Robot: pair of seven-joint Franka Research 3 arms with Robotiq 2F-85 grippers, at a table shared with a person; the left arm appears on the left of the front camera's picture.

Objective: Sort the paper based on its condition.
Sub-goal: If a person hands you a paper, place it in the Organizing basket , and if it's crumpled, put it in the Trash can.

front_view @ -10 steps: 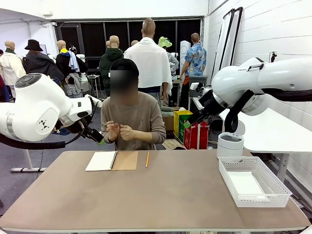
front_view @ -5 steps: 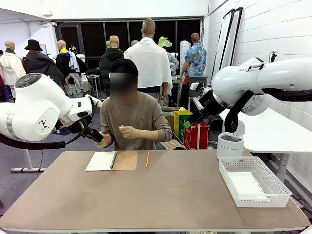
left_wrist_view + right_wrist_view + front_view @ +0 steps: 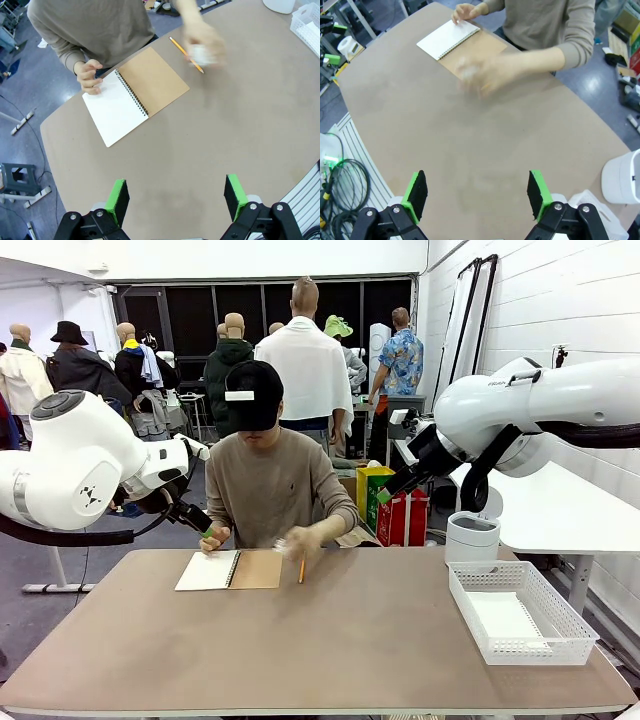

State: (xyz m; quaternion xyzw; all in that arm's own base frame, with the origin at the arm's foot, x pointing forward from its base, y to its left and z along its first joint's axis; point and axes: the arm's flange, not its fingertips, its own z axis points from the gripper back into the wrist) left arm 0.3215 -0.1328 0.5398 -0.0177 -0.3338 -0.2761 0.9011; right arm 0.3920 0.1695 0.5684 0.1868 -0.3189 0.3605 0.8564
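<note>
- Nearest me, both sets of jaws stand wide apart and hold nothing: the left gripper [image 3: 173,200] and the right gripper [image 3: 477,194] each hang over bare tabletop [image 3: 330,650], well short of any sheet.
- By the right edge of the tabletop sits the white mesh basket [image 3: 520,612], with something flat and white in its bottom; I cannot tell whether that is paper.
- Along the far edge, toward the left corner, lies the open notebook [image 3: 229,569], its white page pinned by one of the person's hands [image 3: 88,77].
- The change: a second ago the person held both hands up at chest height; now the other hand [image 3: 202,46] sweeps down, blurred, over the pencil [image 3: 302,566], carrying a small white crumpled paper [image 3: 202,52].
- I judge a creased piece is about to land near the middle of the far edge for sorting.
- Bunched into a wad, the paper shows no clear long axis or pointing direction.
</note>
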